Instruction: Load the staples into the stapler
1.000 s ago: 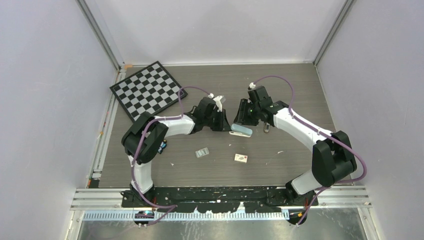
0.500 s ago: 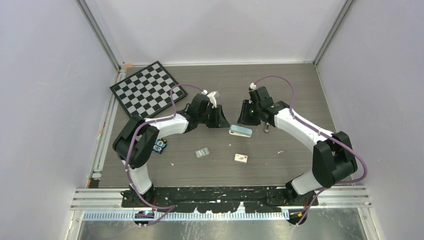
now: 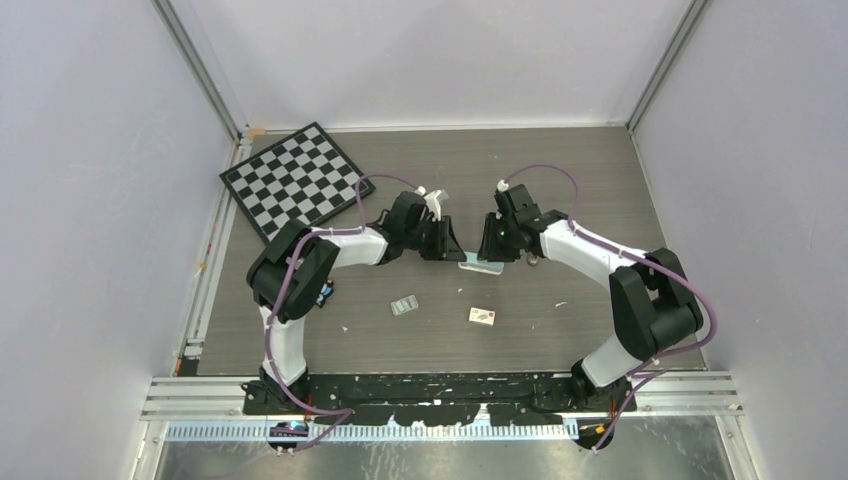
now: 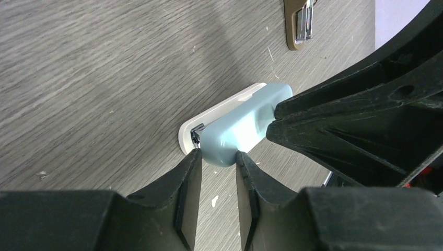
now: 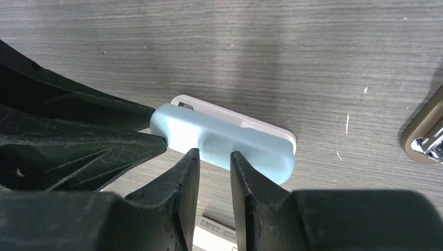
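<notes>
The stapler (image 3: 480, 264), pale blue top on a white base, lies shut on the table between both grippers. In the left wrist view my left gripper (image 4: 218, 157) has its narrow jaws on either side of the rounded end of the stapler (image 4: 243, 123), touching it. In the right wrist view my right gripper (image 5: 214, 155) has its jaws a little apart, and its tips rest against the long side of the stapler (image 5: 230, 141) with nothing between them. The staples (image 3: 404, 305) lie loose on the table, nearer the arm bases and left of the stapler.
A small white box with a red mark (image 3: 483, 316) lies nearer than the stapler. A tan rounded block (image 4: 300, 23) sits just right of the stapler. A black-and-blue gadget (image 3: 322, 292) lies by the left arm. A checkerboard (image 3: 297, 180) lies at the back left.
Both grippers have closed in on the stapler from either side, the left from the left end and the right from the right. The stapler has barely shifted.
</notes>
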Robot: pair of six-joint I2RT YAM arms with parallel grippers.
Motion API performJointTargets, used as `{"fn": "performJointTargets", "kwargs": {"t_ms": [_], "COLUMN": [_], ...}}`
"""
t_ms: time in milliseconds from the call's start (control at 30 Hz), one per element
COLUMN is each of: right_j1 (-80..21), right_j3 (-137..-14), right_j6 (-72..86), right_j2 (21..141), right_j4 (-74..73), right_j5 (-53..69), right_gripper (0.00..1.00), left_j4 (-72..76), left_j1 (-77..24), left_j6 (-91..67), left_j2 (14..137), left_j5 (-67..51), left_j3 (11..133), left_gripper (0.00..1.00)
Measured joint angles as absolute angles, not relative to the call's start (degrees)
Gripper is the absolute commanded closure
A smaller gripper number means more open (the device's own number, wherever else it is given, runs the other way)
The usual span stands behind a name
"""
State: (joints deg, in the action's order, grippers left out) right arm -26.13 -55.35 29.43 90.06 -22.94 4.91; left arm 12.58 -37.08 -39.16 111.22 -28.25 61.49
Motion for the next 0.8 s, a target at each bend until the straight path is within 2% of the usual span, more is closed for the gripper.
{"fn": "performJointTargets", "kwargs": {"t_ms": [167,433,567,800], "right_j1": [-26.1,-26.1,-26.1,-26.1], "right_j3": [-54.0,-51.8,-51.9,-54.0], "right_j6": [29.5,30.3,29.9,25.6], "right_j2": [89.9,89.1,88.8,86.7], "right_j4": [-19.6,-15.1,-15.4,-22.9], "right_j5": [3.9,3.7,3.6,4.0], "right_gripper": [0.67,0.66,0.63,0.45], "left_j4": [9.0,6.1,5.7,0.4], "left_j1": [-37.2,-38.6,-38.6,-37.5], "left_j6": [-38.5,-37.0,-37.0,-36.3], "left_j2": [111.2,110.2,109.9,106.8], "left_j5": [-27.4,-23.9,-23.6,-22.4], "left_j3": [63.2,63.9,63.9,64.8], "left_gripper": [0.82,0.86,0.83,0.68]}}
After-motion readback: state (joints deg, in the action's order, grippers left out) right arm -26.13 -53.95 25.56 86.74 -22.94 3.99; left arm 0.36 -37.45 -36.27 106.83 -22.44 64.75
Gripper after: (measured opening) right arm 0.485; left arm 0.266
